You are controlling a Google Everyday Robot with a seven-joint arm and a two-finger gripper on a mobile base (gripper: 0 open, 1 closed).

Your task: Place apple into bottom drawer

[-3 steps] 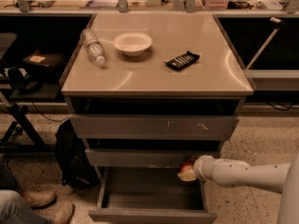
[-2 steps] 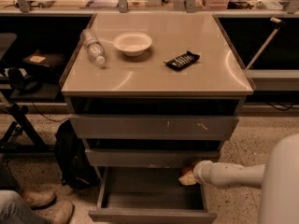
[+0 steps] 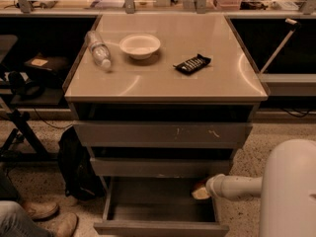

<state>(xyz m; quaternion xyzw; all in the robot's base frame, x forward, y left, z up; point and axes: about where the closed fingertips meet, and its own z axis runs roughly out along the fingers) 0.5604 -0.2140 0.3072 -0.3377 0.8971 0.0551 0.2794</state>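
The bottom drawer [image 3: 163, 227] is pulled open below the cabinet, its grey tray showing. My gripper [image 3: 202, 190] reaches in from the right on a white arm, over the drawer's right rear corner. A round reddish apple [image 3: 199, 188] with a pale yellowish patch sits at the gripper's tip, just above the tray; the gripper appears closed around it. The middle drawer [image 3: 160, 167] and the scratched top drawer [image 3: 163, 133] are above, both slightly out.
On the cabinet top [image 3: 163, 78] lie a plastic bottle [image 3: 98, 49], a white bowl [image 3: 140, 45] and a dark snack bar [image 3: 192, 63]. A black bag [image 3: 74, 167] leans at the cabinet's left. A person's shoes [image 3: 47, 216] are at lower left. My white arm [image 3: 289, 191] fills the lower right.
My arm's bulky white link has swung further into view at the lower right. The gripper with the apple has stayed at the drawer's right rear corner, but moved lower.
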